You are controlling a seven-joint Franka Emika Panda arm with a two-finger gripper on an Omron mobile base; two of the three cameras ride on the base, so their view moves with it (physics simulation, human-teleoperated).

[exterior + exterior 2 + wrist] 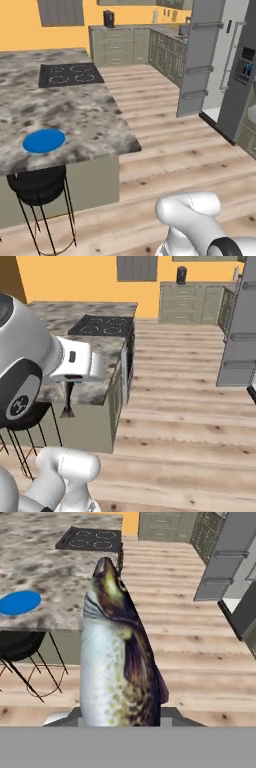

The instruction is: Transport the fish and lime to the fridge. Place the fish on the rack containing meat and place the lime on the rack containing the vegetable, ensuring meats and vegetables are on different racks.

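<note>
Fish [117,657]: rising long and tapered out of the gripper [120,719], head pointing away, above the wooden floor beside the island counter [45,562].
Handling: probably slick, moderately heavy and top-heavy; judging the thick tail-end body the best hold.
Jaws: sitting narrowly parted, clamping the fish's lower body; fingertips hiding behind it.
Fridge [227,65]: standing well apart, door [200,55] hanging open.

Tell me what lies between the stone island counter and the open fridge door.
Bare wooden floor: in the left base view nothing stands between the grey marbled island counter and the tall grey fridge's open door.
</note>
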